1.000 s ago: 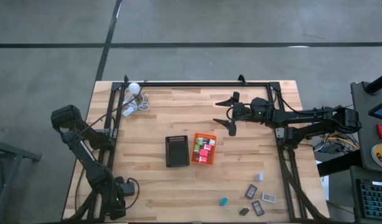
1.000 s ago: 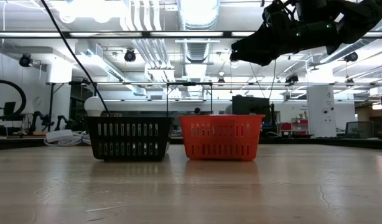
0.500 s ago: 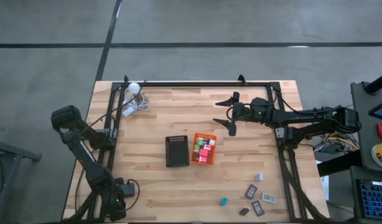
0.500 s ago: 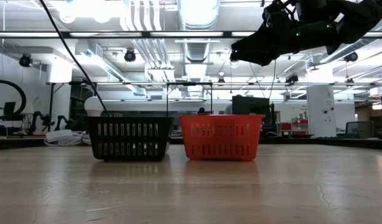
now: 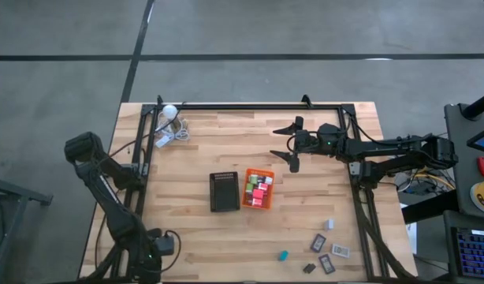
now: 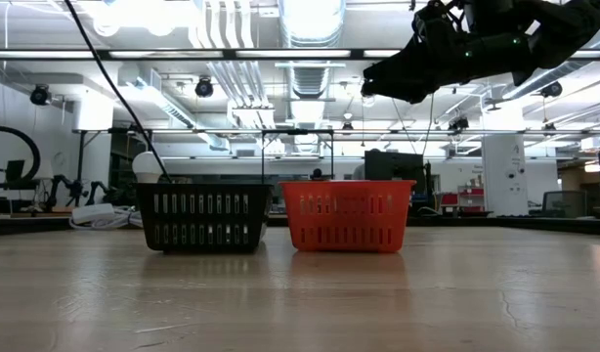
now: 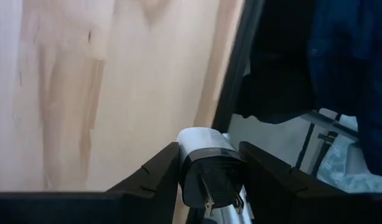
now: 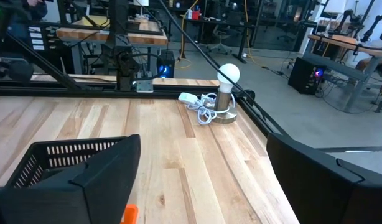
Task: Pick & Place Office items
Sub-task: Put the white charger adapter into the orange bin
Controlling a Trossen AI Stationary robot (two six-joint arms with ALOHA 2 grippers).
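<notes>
high view shows the right gripper (image 5: 291,145) with fingers spread wide and empty, well apart from the loose office items (image 5: 325,248) near the surface (image 5: 210,134) edge, so a hasty descent could push one off, while the left gripper (image 5: 151,251) lifts at the corner, its fingers closed on a plug.

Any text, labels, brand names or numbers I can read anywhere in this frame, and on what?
None can be read.
Orange tray, black tray and loose office items: no print visible.
Plug between the left gripper fingers: no marking visible.
Right gripper: unmarked.
</notes>
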